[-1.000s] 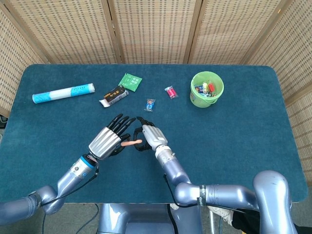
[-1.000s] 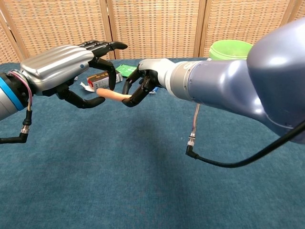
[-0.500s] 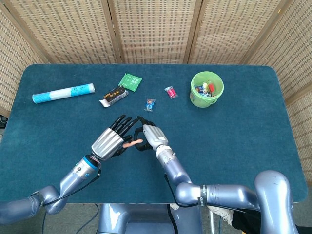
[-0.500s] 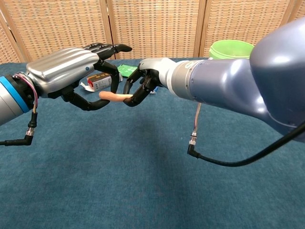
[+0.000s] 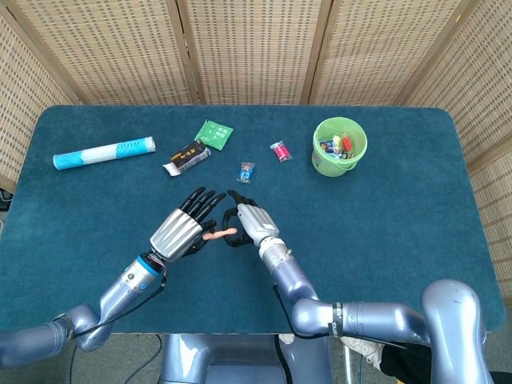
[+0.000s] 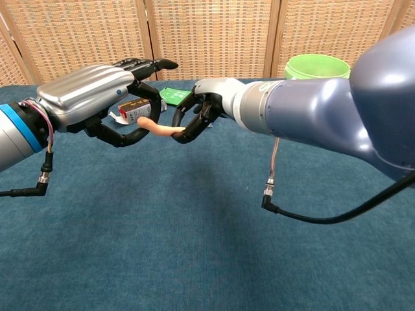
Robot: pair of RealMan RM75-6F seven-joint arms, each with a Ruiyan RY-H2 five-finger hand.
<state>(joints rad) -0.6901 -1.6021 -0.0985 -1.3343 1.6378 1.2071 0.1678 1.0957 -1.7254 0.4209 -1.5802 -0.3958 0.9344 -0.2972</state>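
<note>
A small pink sausage-shaped piece hangs above the blue table between my two hands. My left hand pinches its left end between thumb and a finger, with the other fingers stretched out. My right hand holds the right end at its fingertips, its fingers arched around it. The two hands face each other, fingertips almost touching, near the table's front middle.
A green bucket with small items stands at the back right. A blue-white tube lies back left. A dark snack pack, green packet, blue packet and red candy lie behind the hands.
My left hand has moved toward the right hand and closed thumb and finger on the pink piece's left end. The piece has bent slightly. The right hand has barely shifted.
</note>
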